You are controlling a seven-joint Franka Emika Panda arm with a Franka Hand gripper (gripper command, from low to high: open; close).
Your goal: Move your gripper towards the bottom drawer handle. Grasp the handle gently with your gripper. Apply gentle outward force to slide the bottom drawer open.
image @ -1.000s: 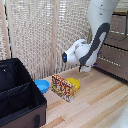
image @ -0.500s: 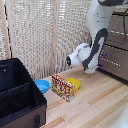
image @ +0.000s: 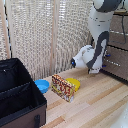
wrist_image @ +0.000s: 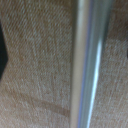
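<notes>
- Since a second ago the arm has swung further toward the dresser on the exterior view's right, its wrist now closer to the drawer fronts
- The white arm [image: 102, 30] drops from the top of the exterior view, bends at a dark-banded joint and ends low beside the dresser, its wrist housing bulging toward the exterior view's left
- The gripper [image: 95, 71] sits at the lower end of the arm, just above the wooden floor [image: 95, 102] and just beside the bottom drawer [image: 116, 64]; its fingers are spread
- The bottom drawer handle [wrist_image: 86, 64] fills the wrist view as a blurred silver bar very close to the camera, running the length of that picture over the brown drawer front
- In the exterior view the handle is only a faint light line on the drawer front, beside the gripper
- The drawer front looks flush with the dresser, not pulled out
- On the floor, well apart from the arm: a black fabric case [image: 17, 95], a blue bowl [image: 42, 86], a colourful box [image: 63, 88] and a yellow dish [image: 74, 82]
- A slatted blind [image: 45, 35] hangs behind
</notes>
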